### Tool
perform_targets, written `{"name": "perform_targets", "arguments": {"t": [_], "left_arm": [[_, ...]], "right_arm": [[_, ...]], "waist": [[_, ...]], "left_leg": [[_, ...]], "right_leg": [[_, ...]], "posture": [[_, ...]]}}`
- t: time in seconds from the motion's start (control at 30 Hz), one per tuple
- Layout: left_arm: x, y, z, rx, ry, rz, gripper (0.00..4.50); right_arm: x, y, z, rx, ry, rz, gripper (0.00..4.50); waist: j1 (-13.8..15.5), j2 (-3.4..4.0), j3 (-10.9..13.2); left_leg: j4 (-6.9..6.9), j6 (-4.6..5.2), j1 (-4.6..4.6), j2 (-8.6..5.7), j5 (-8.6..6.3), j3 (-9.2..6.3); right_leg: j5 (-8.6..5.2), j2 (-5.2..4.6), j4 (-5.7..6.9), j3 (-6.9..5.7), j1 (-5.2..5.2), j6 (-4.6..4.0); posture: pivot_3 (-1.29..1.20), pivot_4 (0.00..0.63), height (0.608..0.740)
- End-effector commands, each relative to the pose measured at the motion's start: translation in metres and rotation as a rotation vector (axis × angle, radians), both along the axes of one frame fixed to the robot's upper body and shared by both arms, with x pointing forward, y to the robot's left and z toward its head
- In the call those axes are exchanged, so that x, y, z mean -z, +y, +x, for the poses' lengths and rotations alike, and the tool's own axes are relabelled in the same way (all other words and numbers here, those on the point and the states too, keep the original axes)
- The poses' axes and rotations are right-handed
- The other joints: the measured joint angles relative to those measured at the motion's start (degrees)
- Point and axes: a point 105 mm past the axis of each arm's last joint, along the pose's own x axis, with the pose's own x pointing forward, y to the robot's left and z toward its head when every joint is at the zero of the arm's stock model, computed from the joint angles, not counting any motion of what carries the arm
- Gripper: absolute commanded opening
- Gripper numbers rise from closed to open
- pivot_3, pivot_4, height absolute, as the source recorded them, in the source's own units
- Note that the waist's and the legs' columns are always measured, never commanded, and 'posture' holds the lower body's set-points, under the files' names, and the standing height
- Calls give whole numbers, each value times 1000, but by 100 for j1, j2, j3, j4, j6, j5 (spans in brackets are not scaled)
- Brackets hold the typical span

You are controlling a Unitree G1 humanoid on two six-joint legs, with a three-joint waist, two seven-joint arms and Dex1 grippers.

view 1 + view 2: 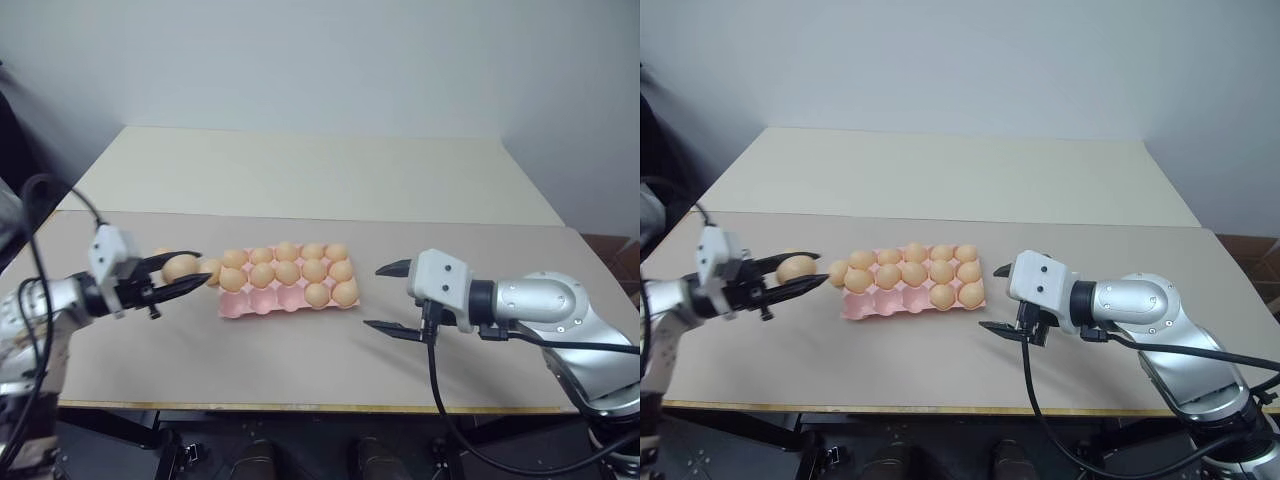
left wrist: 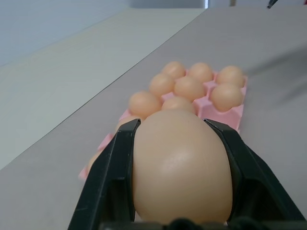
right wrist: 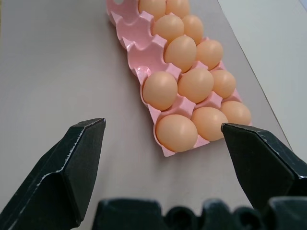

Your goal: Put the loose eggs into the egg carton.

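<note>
A grey-brown table [image 1: 300, 350] fills the near ground, and a paler cream table [image 1: 320, 170] butts against its far edge, with a plain pale wall [image 1: 320, 60] behind both. The pink egg carton [image 1: 262, 304] lies flat on the grey-brown table, between the 2 arms. Its 2 far rows are full of eggs, and the near row holds 2 eggs at the end toward the right arm (the other 3 cups there stand empty). The left gripper [image 1: 187, 270] is closed around 1 loose egg [image 1: 180, 267], lifted above the table just beside the carton's left end. Another egg [image 1: 838, 272] sits just beside that end. The right gripper [image 1: 390, 298] hangs spread wide with nothing in it, near the carton's right end.
</note>
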Motion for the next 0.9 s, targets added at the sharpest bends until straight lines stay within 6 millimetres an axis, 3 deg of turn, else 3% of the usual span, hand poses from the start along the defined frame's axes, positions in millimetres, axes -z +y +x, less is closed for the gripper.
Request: {"name": "perform_targets", "arguments": {"t": [0.03, 0.17, 0.67, 0.9], "left_arm": [[3, -27, 6, 115, 0, -6, 1796], [13, -52, 16, 196, 9, 16, 1796], [27, -88, 29, 354, 47, 11, 1796], [27, -91, 34, 350, 25, 1, 4115]], "right_arm": [[-11, -1, -5, 22, -55, 20, 4500], [-11, -4, -8, 70, -67, 33, 4500], [-8, -11, -20, 159, -69, 27, 4500], [-9, -13, -19, 166, -69, 23, 4500]], "waist": [[4, -2, -1], [-7, -3, -2], [-10, -5, -2], [-17, -5, -3]], "left_leg": [[1, 0, -2, -1, 0, -2], [5, 1, -7, -6, 0, -4], [10, 3, -6, -8, 1, -22], [11, 3, -7, -9, 1, -25]], "right_leg": [[1, 2, -1, 1, 1, 2], [21, 4, -2, 10, 1, 28], [13, 8, 1, 9, 7, 31], [18, 9, 1, 9, 7, 39]], "posture": [[0, 150, 740], [0, 150, 740], [0, 150, 740], [0, 150, 740]]}}
